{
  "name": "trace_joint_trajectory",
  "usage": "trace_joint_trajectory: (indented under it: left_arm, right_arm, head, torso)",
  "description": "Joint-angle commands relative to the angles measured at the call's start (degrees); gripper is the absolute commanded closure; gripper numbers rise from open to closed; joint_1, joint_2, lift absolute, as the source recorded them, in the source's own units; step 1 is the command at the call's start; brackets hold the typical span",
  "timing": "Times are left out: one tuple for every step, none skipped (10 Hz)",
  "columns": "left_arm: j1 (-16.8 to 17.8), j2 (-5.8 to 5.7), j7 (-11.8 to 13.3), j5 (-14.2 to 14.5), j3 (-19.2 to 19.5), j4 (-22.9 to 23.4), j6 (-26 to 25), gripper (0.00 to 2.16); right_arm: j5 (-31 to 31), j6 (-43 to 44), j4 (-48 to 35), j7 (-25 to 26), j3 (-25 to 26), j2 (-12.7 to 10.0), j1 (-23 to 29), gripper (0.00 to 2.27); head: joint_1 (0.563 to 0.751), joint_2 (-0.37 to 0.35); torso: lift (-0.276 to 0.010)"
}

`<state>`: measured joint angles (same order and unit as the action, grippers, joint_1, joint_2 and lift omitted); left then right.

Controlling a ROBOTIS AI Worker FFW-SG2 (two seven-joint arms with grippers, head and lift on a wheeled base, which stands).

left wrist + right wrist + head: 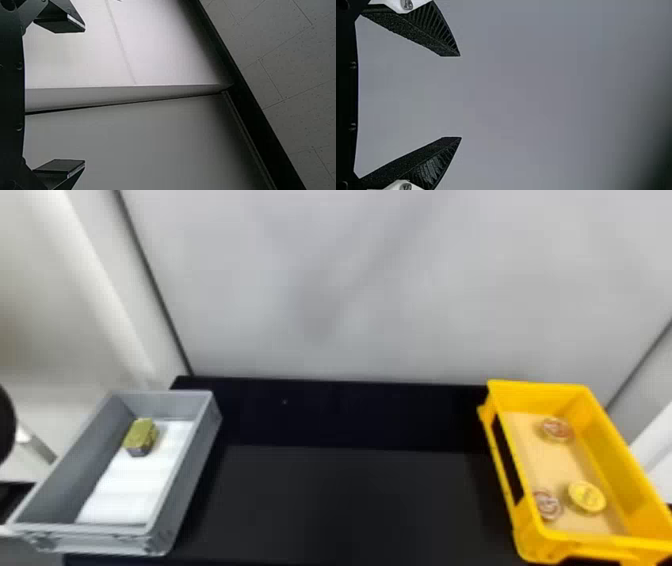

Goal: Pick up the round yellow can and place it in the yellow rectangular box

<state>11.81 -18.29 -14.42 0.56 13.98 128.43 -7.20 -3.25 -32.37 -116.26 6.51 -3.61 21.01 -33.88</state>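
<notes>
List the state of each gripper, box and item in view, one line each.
black two-fingered left gripper: open, empty
black two-fingered right gripper: open, empty
yellow rectangular plastic box: open-topped, three round items inside
round yellow can: in yellow box
two round reddish-and-pale items: in yellow box, apart
grey rectangular plastic box: open-topped, white lining, one item inside
olive-green angular block: in grey box

Bright walls up top, deep black below!
And look at the head view: soft light washes the back wall [350,280], the white lining [135,485] glares near-white, while the counter [350,495] swallows detail. Over to the left wrist view, a pale panel [79,59] glows, shade pooling at its edge; the right wrist view runs dim, fingers [433,160] almost silhouetted, one corner sinking into darkness.
</notes>
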Motion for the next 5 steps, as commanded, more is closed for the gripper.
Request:
trace_joint_trajectory:
  left_arm:
    - [0.05,-0.09,-0.09,-0.12,0.53,-0.02,0.17,0.09]
    - [0.23,-0.26,-0.09,-0.12,0.53,-0.02,0.17,0.09]
    - [0.23,-0.26,-0.09,-0.12,0.71,-0.02,0.34,0.09]
    - [0.14,-0.35,-0.09,-0.12,1.15,0.07,0.34,0.09]
    - [0.05,-0.44,-0.09,-0.12,1.5,0.25,0.26,0.09]
  right_arm:
    - [-4.23,9.15,-1.69,4.65,-5.63,-0.35,-5.67,0.0]
    - [-1.68,10.03,-1.34,5.35,-6.42,0.35,-8.4,0.0]
    - [0.0,9.94,-1.43,6.67,-7.65,1.76,-11.39,0.0]
    - [0.87,9.42,-1.43,7.64,-8.88,3.16,-14.11,0.0]
    - [1.4,8.45,-1.43,7.9,-9.85,4.13,-16.57,0.0]
  head:
    - [0.694,0.055]
    - [0.694,0.055]
    - [0.694,0.055]
    - [0.694,0.055]
    - [0.694,0.055]
  torso:
    - [-0.003]
    - [-0.003]
    - [-0.003]
    - [-0.003]
    - [-0.003]
